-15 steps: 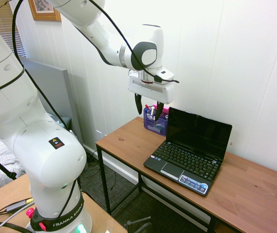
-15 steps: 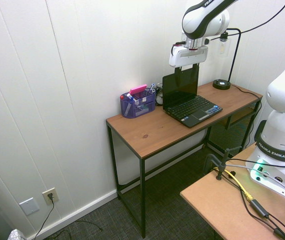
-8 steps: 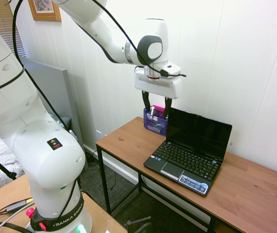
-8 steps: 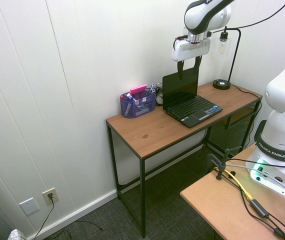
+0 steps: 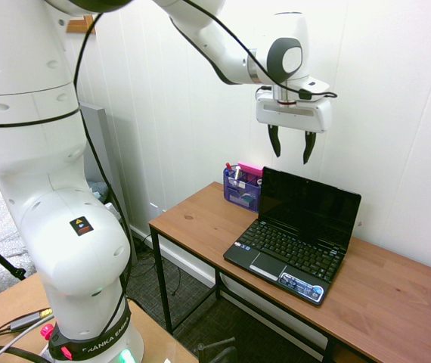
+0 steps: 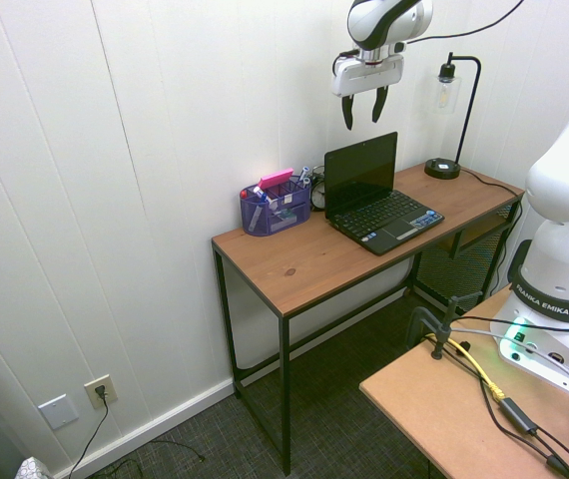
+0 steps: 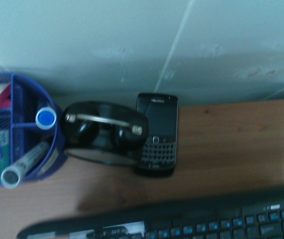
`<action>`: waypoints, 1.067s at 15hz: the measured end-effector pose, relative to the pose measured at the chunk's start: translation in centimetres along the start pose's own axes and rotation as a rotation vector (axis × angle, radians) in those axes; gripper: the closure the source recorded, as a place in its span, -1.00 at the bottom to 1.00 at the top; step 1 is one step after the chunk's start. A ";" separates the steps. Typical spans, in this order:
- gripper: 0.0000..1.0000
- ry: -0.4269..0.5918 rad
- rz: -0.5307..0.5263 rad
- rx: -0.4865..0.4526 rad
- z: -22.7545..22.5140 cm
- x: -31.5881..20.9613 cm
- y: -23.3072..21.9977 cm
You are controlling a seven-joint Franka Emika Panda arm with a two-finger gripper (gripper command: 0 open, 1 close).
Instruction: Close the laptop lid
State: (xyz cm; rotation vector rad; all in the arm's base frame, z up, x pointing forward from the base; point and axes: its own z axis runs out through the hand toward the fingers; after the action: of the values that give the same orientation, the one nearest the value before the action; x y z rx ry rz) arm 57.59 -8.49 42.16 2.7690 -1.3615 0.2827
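Raised, the hand [image 5: 291,145] clears the purple caddy [image 5: 242,187] of pens [image 7: 27,164].

"FRANKA EMIKA": on the robot base [image 6: 549,304], beside the desk [image 6: 309,269]. "BlackBerry": on the phone [image 7: 157,132], behind the laptop [image 7: 202,224].

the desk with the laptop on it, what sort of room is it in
Probably a home office or study corner: a slim brown wooden desk with black metal legs bears an open black laptop, a purple mesh pen organizer and a black desk lamp.
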 end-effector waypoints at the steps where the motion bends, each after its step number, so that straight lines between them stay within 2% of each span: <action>1: 1.00 -0.002 0.008 -0.003 0.8 1.1 -0.6; 9: 1.00 -0.057 0.074 -0.005 5.8 4.9 -1.8; 16: 1.00 -0.111 0.093 -0.048 9.0 4.9 -0.8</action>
State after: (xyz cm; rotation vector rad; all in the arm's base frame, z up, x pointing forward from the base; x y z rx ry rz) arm 62.45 -12.93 34.29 2.7239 -1.5042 0.0990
